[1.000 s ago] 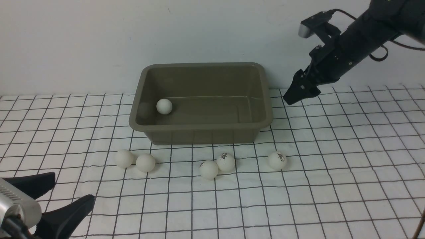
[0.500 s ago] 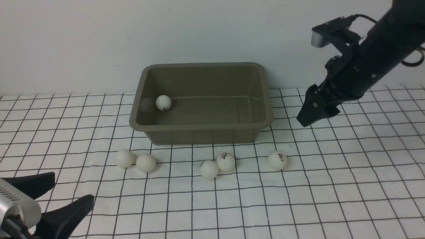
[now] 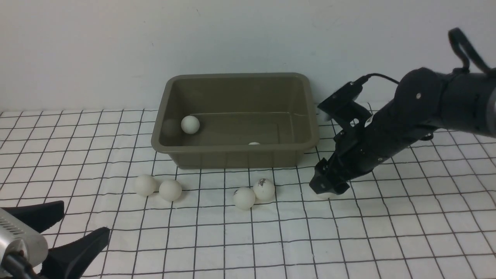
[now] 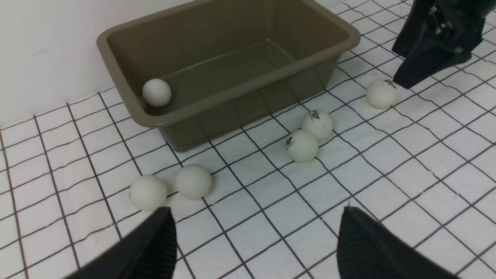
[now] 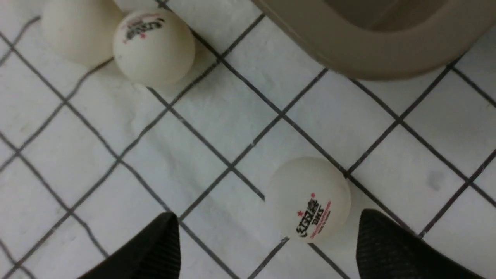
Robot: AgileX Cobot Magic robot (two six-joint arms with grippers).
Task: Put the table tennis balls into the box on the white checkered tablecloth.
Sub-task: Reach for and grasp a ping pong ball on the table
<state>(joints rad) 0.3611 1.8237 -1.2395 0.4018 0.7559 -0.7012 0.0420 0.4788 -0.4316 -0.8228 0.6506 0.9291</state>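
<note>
Left gripper [image 3: 85,221] sits in the near left corner, jaws spread, holding nothing. On the cloth [image 3: 387,232] we've got two balls [image 3: 145,185] touching in front of the box [image 3: 232,149], which has one ball [image 3: 190,124] inside by its left wall and another by its front wall. Then another touching pair [image 3: 244,198], and the right gripper [image 3: 328,190] low over a logo ball [image 5: 308,199], jaws wide apart, not clamped

Right hand [image 3: 327,186] hangs low, spread wide; left hand [image 3: 83,219] likewise spread.
</note>
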